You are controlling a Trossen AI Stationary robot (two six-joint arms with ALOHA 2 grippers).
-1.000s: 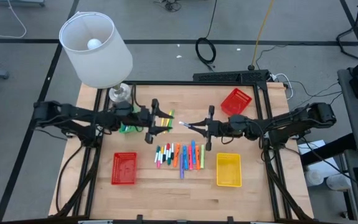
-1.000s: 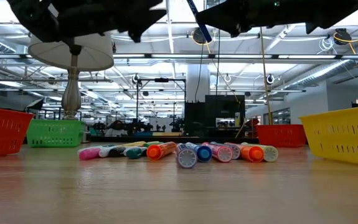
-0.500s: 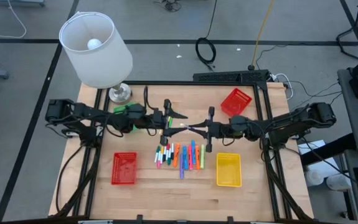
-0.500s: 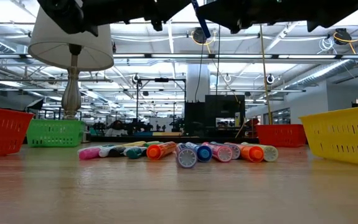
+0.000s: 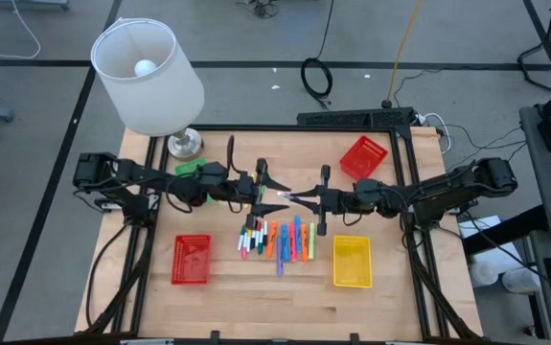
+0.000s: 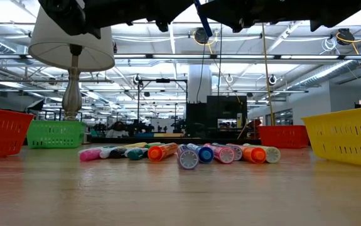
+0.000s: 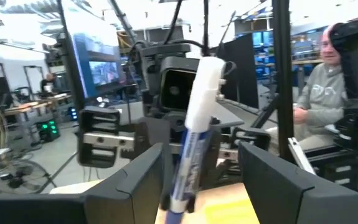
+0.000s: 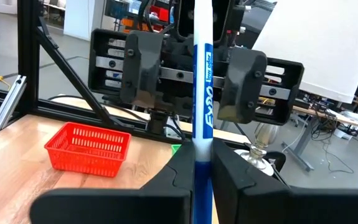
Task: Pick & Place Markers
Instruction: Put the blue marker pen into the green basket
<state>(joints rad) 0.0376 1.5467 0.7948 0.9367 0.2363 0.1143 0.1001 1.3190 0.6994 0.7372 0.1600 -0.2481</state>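
R gripper (image 5: 299, 198) clenched on blue marker (image 8: 202, 93), held mid-air above table centre. L gripper (image 5: 273, 192) released, fingers either side of marker's far end. Other markers (image 5: 277, 240) lie just below, near side.

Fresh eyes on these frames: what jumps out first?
Mid-table, above the wood, the right pincer is shut on a blue-and-white marker and faces the open left pincer, whose fingers flank the marker like a handover. Below them lies a row of colored markers, with a big white lamp at the far left corner.
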